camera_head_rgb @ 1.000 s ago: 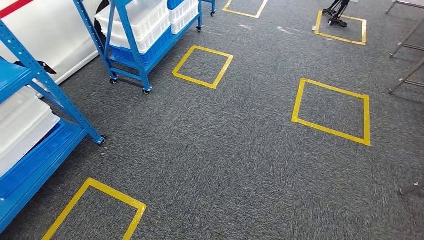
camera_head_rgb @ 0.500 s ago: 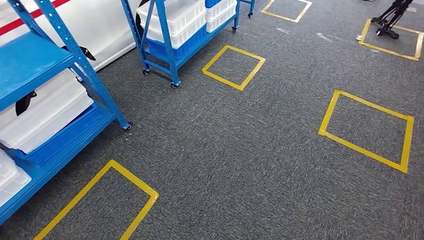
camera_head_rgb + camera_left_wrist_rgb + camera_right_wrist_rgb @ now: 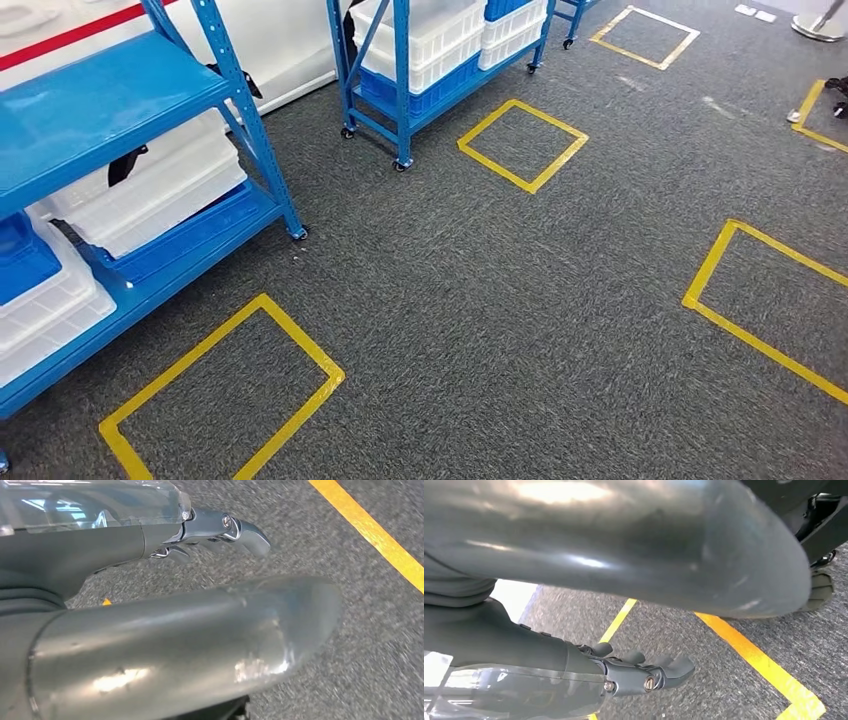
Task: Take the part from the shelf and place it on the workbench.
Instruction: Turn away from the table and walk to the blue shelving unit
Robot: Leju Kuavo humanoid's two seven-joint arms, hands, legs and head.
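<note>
A blue metal shelf (image 3: pixel 100 100) stands at the left of the head view, with white bins (image 3: pixel 150 190) stacked on its lower level and a blue bin (image 3: pixel 20 255) at the edge. I cannot make out a part on it. My left hand (image 3: pixel 165 605) hangs over grey carpet, fingers (image 3: pixel 240 530) stretched out and holding nothing. My right hand (image 3: pixel 599 555) hangs the same way above the floor, its fingers (image 3: pixel 659 672) extended and empty.
A second blue shelf on wheels (image 3: pixel 400 90) carries white crates (image 3: pixel 430 40) further back. Yellow tape squares (image 3: pixel 300 340), (image 3: pixel 497 168), (image 3: pixel 710 262) mark the grey carpet. A white wall with a red stripe (image 3: pixel 80 35) runs behind the shelves.
The whole picture has shifted right: the camera has turned left. The near shelf and its bins now show more fully.
</note>
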